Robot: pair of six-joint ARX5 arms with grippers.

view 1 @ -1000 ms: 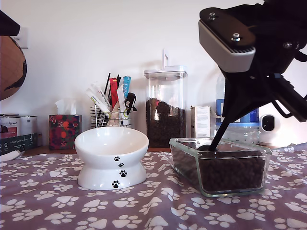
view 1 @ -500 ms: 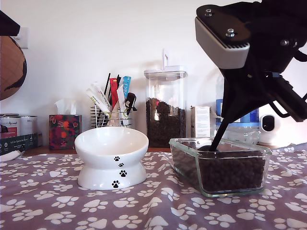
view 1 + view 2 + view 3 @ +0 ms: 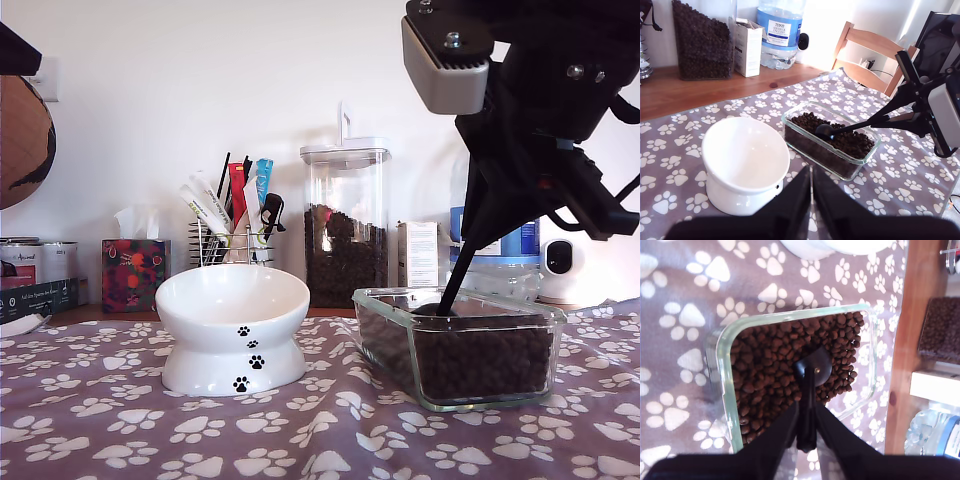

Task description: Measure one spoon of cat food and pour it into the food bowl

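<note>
The white food bowl [image 3: 232,300] [image 3: 745,150] stands empty on the paw-print cloth, at the exterior view's left of a rectangular glass dish [image 3: 400,345] [image 3: 790,120]. The dish holds the cat food [image 3: 485,365] [image 3: 845,142] [image 3: 765,370]. My second gripper [image 3: 478,232] [image 3: 907,107] [image 3: 806,412] hangs above the dish, shut on the thin handle of the black spoon [image 3: 455,280] [image 3: 815,367]. The spoon's cup [image 3: 824,131] rests on the kibble. My first gripper [image 3: 810,172] is shut with nothing in it, just short of the bowl. Only the bowl's edge [image 3: 835,245] shows in the second wrist view.
A tall clear canister [image 3: 345,220] of kibble stands behind the dish, beside a wire utensil rack [image 3: 232,235] and a tissue box [image 3: 133,275]. A white carton [image 3: 421,255], a water bottle [image 3: 782,30] and a white device [image 3: 565,270] line the back. A wooden chair [image 3: 870,55] stands beyond the table.
My second arm's wrist has swung upward and turned more upright above the dish. The spoon's cup stays in the kibble at the same spot.
</note>
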